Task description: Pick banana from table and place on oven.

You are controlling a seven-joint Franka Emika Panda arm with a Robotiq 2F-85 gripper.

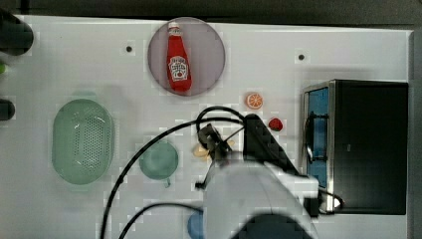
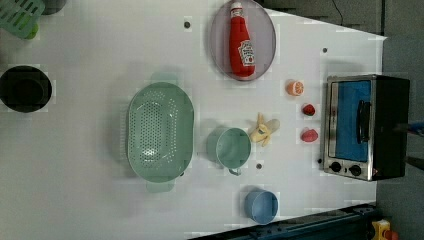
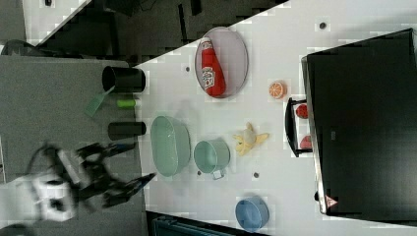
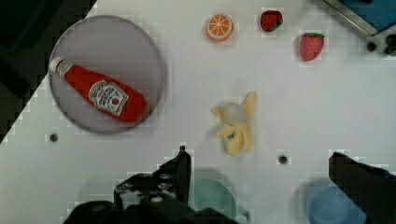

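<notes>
The robot's black two-fingered hand (image 4: 257,163) hangs above the large white flat counter (image 2: 100,200) with its fingers spread wide and nothing between them; in the wrist view one finger (image 4: 180,168) and the other frame the small pale-yellow, partly peeled toy banana (image 4: 236,123), which lies on the counter beneath them, untouched. In the top view the white arm covers much of the banana (image 1: 201,151).

Taking the banana as landmark: in the left view the pale-green cup with a small handle (image 2: 230,147) stands just beside it on the left view's left, and the perforated pale-green oval colander (image 2: 160,131) lies beyond the cup. The round orange slice (image 2: 295,88) and the two red toy strawberries (image 2: 309,122) lie near the banana on the left view's right, between it and the boxy toaster oven with black top, silver frame and bluish glass door (image 2: 365,125). The grey round plate (image 2: 265,35) carrying a red ketchup bottle (image 2: 241,42) lies well apart from the banana, toward the left view's top. A blue round cup (image 2: 261,206) stands toward the left view's bottom.
</notes>
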